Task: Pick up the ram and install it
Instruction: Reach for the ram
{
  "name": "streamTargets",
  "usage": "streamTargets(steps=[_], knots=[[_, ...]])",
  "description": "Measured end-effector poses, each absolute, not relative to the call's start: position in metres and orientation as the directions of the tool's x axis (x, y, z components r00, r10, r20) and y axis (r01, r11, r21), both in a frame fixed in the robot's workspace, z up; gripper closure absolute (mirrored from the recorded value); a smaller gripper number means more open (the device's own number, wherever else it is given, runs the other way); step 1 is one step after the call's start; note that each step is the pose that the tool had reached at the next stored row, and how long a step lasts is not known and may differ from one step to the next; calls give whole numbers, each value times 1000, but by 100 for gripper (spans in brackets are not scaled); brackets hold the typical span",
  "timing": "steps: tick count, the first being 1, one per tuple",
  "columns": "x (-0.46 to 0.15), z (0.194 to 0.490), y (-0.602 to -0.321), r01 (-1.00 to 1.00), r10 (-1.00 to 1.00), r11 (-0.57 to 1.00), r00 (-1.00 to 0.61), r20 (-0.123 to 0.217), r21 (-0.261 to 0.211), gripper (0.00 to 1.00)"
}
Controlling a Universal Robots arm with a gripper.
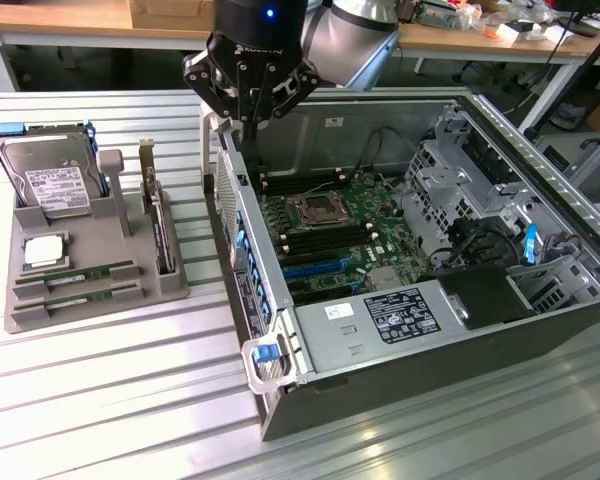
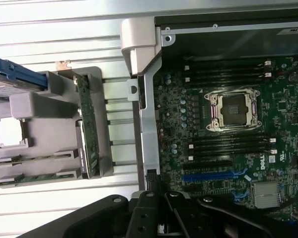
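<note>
Two green ram sticks (image 1: 75, 272) (image 2: 35, 159) lie flat, one beside the other, in the front slots of a grey holder (image 1: 100, 300). The second stick (image 1: 77, 293) (image 2: 37, 178) is the nearer one. My gripper (image 1: 248, 122) hangs over the back left rim of the open computer case (image 1: 242, 230), well away from the sticks toward the exterior view's right. Its fingers look shut with nothing between them. In the wrist view the gripper (image 2: 156, 187) sits above the case wall. Empty black memory slots (image 1: 325, 240) (image 2: 233, 144) flank the processor socket (image 1: 313, 208) (image 2: 233, 109).
The holder also carries a hard drive (image 1: 50, 185), a silver processor chip (image 1: 42, 250) and an upright expansion card (image 1: 158, 225). Inside the case are drive cages (image 1: 460, 170), cables and a power supply (image 1: 380, 320). A blue latch (image 1: 267, 352) sticks out at the front corner.
</note>
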State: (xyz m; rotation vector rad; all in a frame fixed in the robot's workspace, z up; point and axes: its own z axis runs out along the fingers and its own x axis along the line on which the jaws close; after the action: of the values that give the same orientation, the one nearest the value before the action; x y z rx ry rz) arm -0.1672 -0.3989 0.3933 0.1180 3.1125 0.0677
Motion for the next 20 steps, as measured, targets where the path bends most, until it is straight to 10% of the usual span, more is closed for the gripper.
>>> streamTargets(steps=[20], knots=[[-180, 393, -399, 75, 76, 996, -997, -24, 44, 89]])
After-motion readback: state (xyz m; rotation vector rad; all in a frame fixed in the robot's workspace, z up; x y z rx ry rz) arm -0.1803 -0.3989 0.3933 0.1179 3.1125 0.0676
